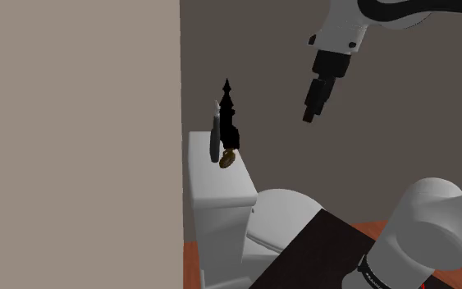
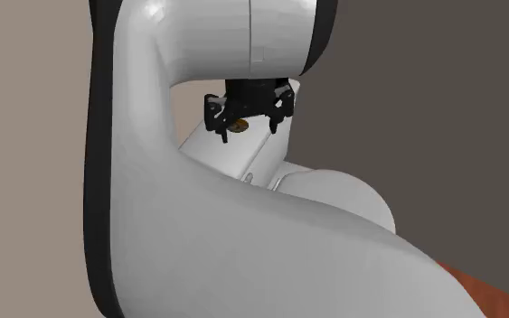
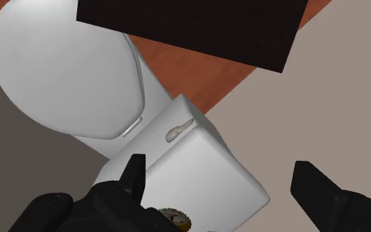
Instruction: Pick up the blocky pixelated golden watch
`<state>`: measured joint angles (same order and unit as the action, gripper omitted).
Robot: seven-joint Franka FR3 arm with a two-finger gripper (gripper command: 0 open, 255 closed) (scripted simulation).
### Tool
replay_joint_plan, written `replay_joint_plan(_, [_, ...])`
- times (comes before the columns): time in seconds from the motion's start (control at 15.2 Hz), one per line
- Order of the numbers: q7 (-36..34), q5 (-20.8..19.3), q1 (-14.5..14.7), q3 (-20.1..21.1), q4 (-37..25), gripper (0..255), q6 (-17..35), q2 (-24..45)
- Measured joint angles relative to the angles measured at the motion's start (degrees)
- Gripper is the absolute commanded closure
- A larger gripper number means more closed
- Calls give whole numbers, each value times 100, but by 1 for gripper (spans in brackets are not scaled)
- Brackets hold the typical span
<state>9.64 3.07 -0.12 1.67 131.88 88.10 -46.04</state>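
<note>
Shoulder view — golden watch on tank — well apart from parted gripper

Dim, flat, even light; soft grey shading across the white toilet tank

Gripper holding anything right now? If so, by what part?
Nothing held. Gripper open in the air, clear of the golden watch on the toilet tank.

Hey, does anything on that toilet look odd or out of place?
Yes. A small golden watch sits on the toilet's tank lid, right beside a tall black spiked object. Neither is something you would expect on a toilet. Nothing looks spilled or broken.
</note>
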Motion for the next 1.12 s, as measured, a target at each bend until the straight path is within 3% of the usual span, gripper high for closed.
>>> replay_joint_plan(0.33, [488, 2, 105, -226, 45, 0, 512, 483])
replay_joint_plan(1.12, [2576, 447, 585, -961, -536, 0, 2151, 2851])
